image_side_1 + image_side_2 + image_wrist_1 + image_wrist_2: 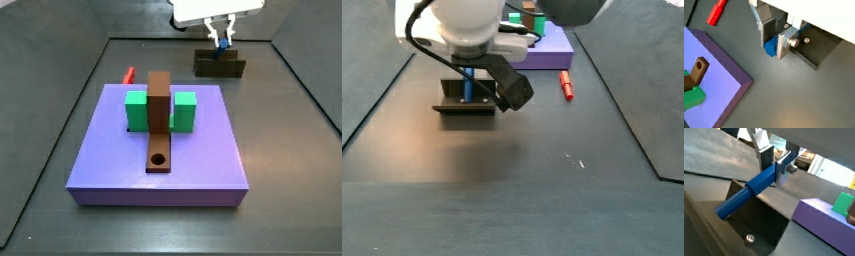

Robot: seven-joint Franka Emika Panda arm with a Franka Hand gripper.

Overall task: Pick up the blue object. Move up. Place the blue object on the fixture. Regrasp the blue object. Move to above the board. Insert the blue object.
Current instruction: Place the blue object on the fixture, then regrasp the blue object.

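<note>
One peg matters here: the blue peg [747,194], clamped between the two silver fingers of the pincer [777,164] at its upper end. In a wrist view most of its length runs free, slanting down into the fixture [751,225]. In both side views the pincer [222,38] hangs directly over the fixture [219,65], well apart from the board [201,165].

Whether the peg's low end already bears on the fixture floor, I cannot tell. In a side view the peg [470,88] reads as nearly upright under the fingers.

Handling, as a judgement:
- It looks like rigid plastic: light, stiff, square-edged, with no flex along the free length.
- The faces look smooth, so a hold near one end may let it pivot between the pads.
- For the regrasp, a hold on the flat sides near the upper end, with the peg propped against the fixture's back wall, seems best.

The red peg [716,12] lies loose on the table beside the board [724,75], clear of the work. The brown bar [159,120] with its hole sits on the board between the green blocks [138,110].
</note>
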